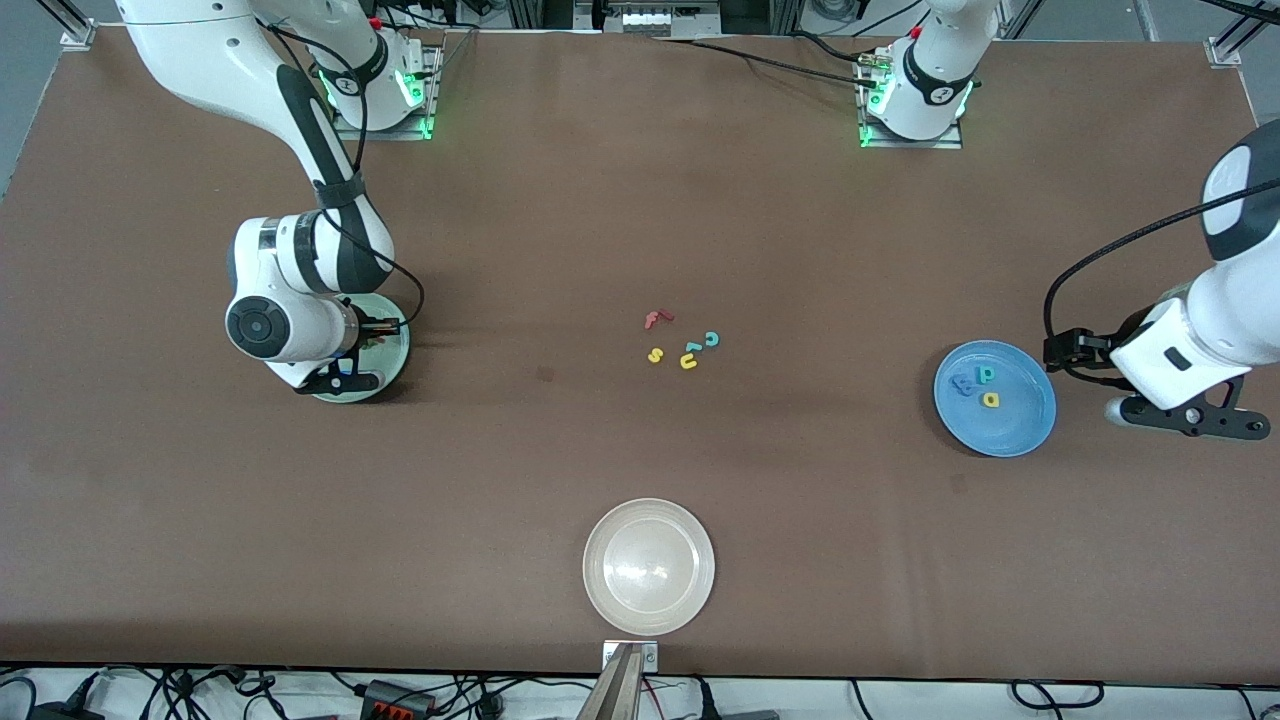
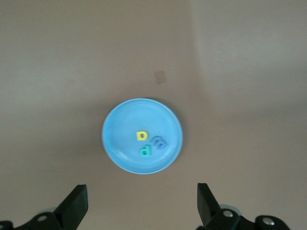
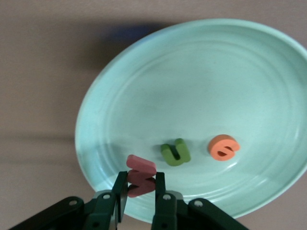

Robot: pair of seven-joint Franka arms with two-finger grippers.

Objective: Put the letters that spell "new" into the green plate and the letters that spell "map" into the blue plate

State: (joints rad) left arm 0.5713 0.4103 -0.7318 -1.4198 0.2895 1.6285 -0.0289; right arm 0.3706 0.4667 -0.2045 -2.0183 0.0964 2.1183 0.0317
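Note:
My right gripper point(image 3: 140, 184) is shut on the red-pink w point(image 3: 140, 175) just above the green plate point(image 3: 201, 86). The olive-green n point(image 3: 175, 153) and the orange e point(image 3: 223, 147) lie in that plate. In the front view the right gripper point(image 1: 380, 328) hangs over the green plate point(image 1: 392, 368), which the arm mostly hides. The blue plate point(image 1: 1020, 425) at the left arm's end holds the blue m point(image 1: 963, 384), teal p point(image 1: 987, 375) and yellow a point(image 1: 991, 400). My left gripper point(image 2: 141, 194) is open and empty, beside the blue plate point(image 2: 122, 136).
Several spare letters lie at the table's middle: a red f point(image 1: 657, 319), a teal c point(image 1: 712, 339), a yellow u point(image 1: 688, 362) and a yellow s point(image 1: 655, 354). A whitish-beige plate point(image 1: 649, 610) stands near the table's front edge.

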